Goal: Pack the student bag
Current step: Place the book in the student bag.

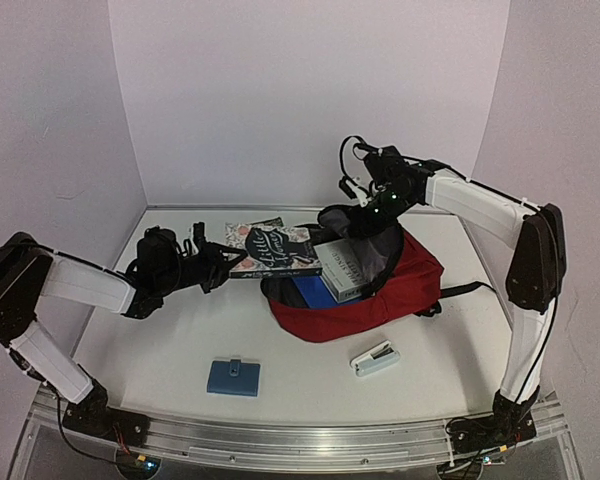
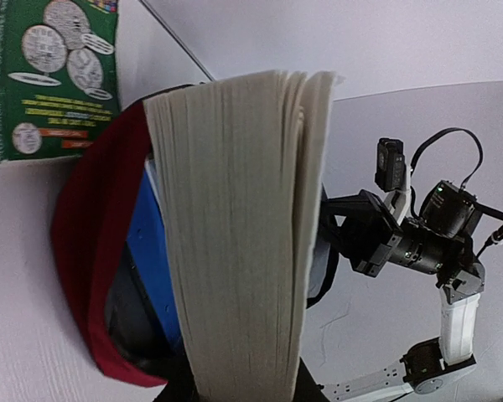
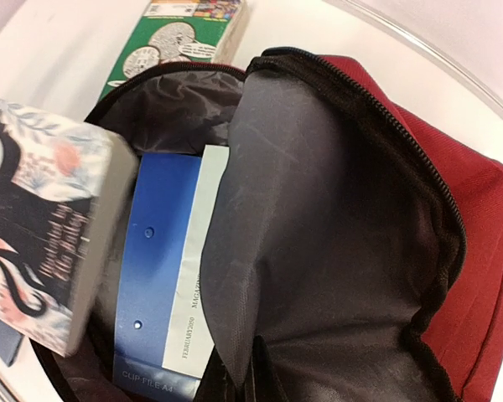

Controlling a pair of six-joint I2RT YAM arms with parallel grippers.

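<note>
Student bag (image 1: 400, 295) lay on its side on the desk (image 1: 180, 340), dark red, with its zipped mouth gaping toward the left arm and the grey lining showing. My right gripper (image 1: 378, 210) sat at the bag's far upper rim with its fingers pressed together on the lining of the open flap, holding that flap raised. My left gripper (image 1: 212, 262) was just outside the bag's mouth, fingers clamped on the outer edge of a thick paperback (image 1: 277, 250) with a dark, flowered cover. The book's other end reached to the mouth of the bag, and in the left wrist view its page edges filled the middle of the picture. Inside the bag I could see a blue clip file (image 3: 155, 276) with a thick white magazine beside it, lying against the lining. A green booklet (image 2: 54, 75) lay flat on the desk just beyond the bag's mouth, on its far side. On the near side of the bag, apart from it, lay a pale stapler (image 1: 375, 358) and, further toward the left arm, a small blue pouch (image 1: 233, 377).
</note>
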